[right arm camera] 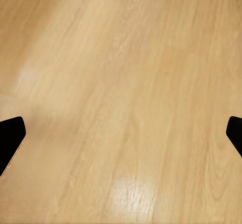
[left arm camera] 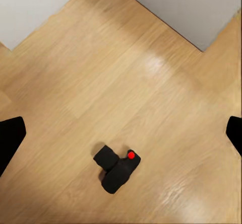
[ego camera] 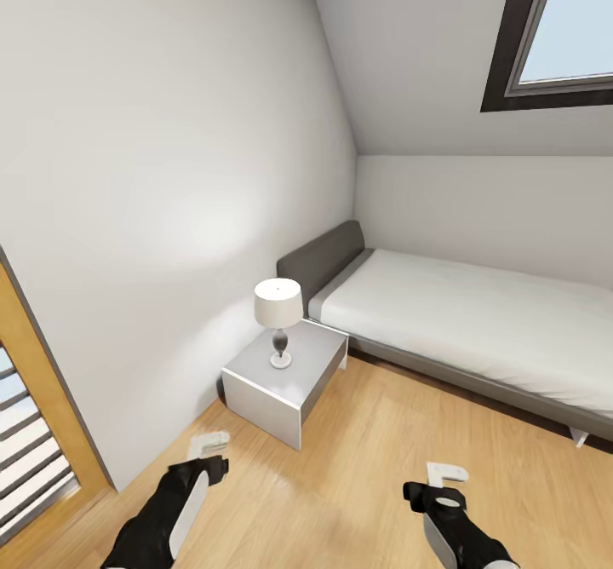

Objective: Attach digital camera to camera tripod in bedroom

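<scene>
- Two grippers hang over the bedroom's wood floor [ego camera: 358, 467], left gripper [ego camera: 209, 443] and right gripper [ego camera: 446, 472], each with fingers spread and nothing held.
- Digital camera [left arm camera: 117, 167] lies on the floorboards below the left gripper, well apart from the grey nightstand [ego camera: 285, 382] near the bed [ego camera: 477, 322].
- Step in hand, I judge: finding and approaching the camera. Next: lower the left gripper onto it and close.
</scene>
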